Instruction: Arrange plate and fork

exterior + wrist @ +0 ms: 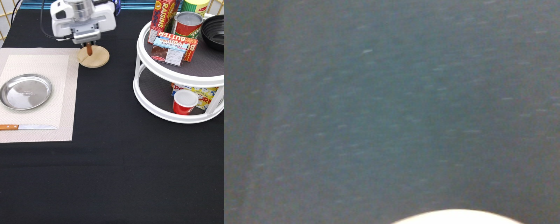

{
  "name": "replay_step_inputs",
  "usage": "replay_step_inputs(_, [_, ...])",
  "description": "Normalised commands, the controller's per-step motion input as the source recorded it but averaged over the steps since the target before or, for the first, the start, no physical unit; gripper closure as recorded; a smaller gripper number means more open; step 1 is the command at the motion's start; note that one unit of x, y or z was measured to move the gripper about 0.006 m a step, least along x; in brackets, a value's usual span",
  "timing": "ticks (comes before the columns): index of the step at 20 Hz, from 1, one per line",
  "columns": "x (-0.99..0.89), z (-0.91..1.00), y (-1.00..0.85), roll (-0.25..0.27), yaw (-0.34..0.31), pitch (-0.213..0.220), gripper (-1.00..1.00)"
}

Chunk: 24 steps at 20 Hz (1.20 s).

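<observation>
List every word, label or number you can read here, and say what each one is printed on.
"RAISINS", partly cut off: running down the red box standing on the turntable's top tier.
Flat red packet on the top tier: white lettering, too blurred to read.
Yellow packet behind the red cup on the lower tier: print unreadable.
Red can: no legible label.
Wrist view: no text.
</observation>
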Motion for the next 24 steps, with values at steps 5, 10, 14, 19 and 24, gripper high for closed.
replay_step_inputs(5, [0.15, 0.17, -0.57, -0.029, -0.124, 0.058, 1.00])
replay_step_inputs(10, [0.09, 0.13, -0.61, -0.018, -0.117, 0.056, 1.00])
replay_step_inputs(14, [0.05, 0.08, -0.58, -0.012, -0.134, 0.035, 1.00])
replay_step_inputs(19, [0.01, 0.01, -0.50, -0.005, -0.173, 0.018, 1.00])
replay_step_inputs(24, [0.00, 0.00, -0.27, -0.003, -0.262, 0.006, 1.00])
